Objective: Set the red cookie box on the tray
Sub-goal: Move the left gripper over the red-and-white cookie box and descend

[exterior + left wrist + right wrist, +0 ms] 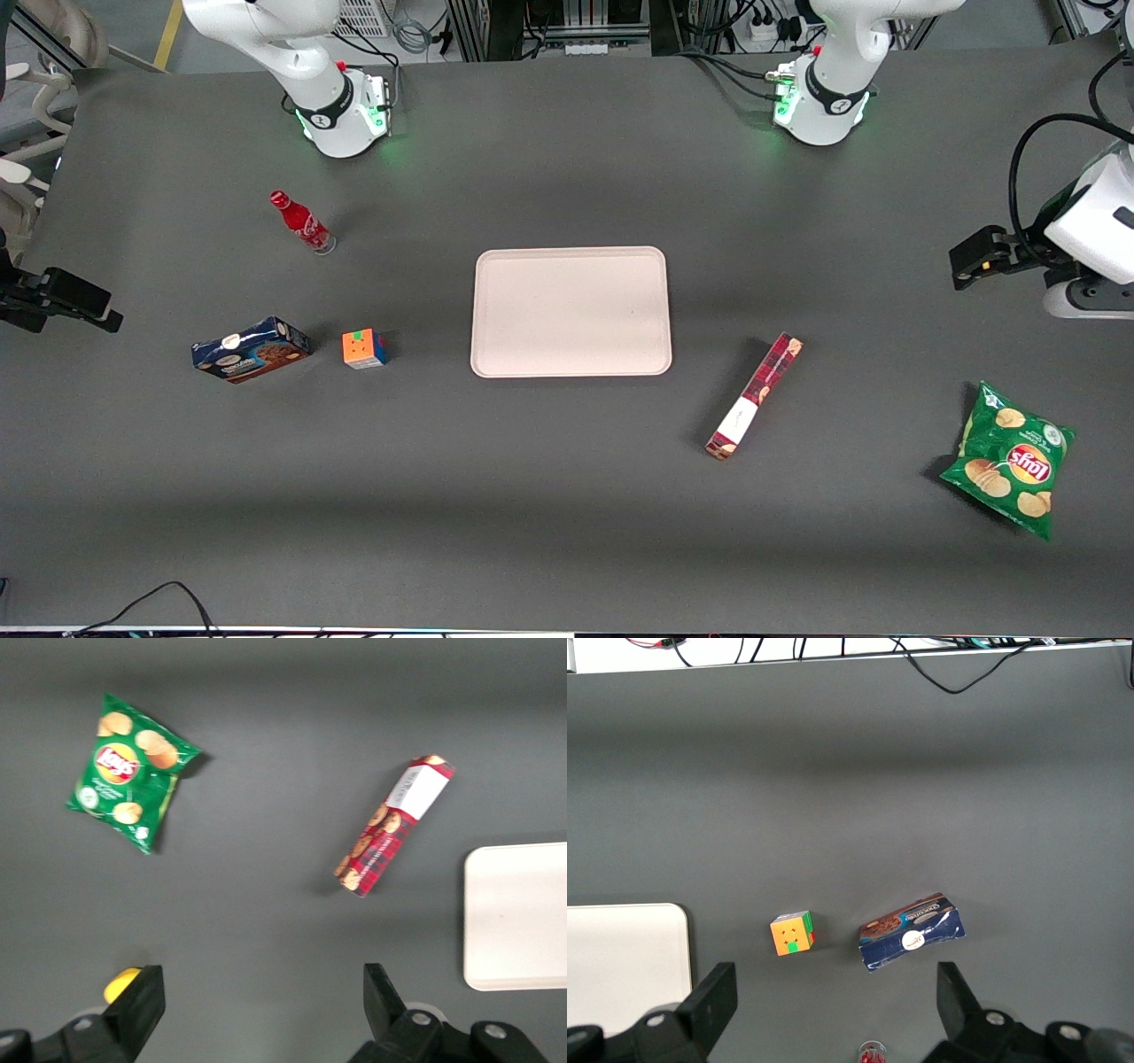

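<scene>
Kid: Chips come first! That green chip bag sits closest to the front camera, toward the working arm's end of the surface.

Helper: Yes. Next comes the red cookie box. It lies flat and slanted on the dark surface, near the tray but not touching it.

Kid: Then the blue cookie box and the color cube, down at the parked arm's end. The red bottle is farther off still.

Helper: Right. Nothing is on the tray yet, so I think the job has only just begun.

Kid: Where is the hand?

Helper: It hangs high up near the working arm's end, well apart from the box. Its two fingers are spread wide and hold nothing.

Kid: How should it grab the box?

Helper: My guess: turn to match the slant, come down over the middle, and pinch across the skinny sides. Then the box should not tip.

Kid: What can't we see?

Helper: The front camera cuts the working arm off at the edge. A little yellow thing peeks out by one finger; I cannot tell what it is.
</scene>
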Controlling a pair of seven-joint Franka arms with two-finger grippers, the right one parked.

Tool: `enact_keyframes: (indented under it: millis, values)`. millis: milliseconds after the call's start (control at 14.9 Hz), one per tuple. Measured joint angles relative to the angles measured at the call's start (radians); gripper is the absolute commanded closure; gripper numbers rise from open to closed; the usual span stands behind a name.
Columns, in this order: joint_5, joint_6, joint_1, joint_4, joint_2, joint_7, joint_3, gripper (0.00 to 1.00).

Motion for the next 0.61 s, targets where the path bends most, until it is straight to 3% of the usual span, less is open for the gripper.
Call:
enact_keyframes:
  millis: [202, 605]
  values:
    - [-0.044, 0.001, -0.004, -0.004, 0.033, 0.006, -0.003, 0.00]
    - [-0.038, 0.155, -0.105, -0.080, 0.181, 0.023, -0.016, 0.00]
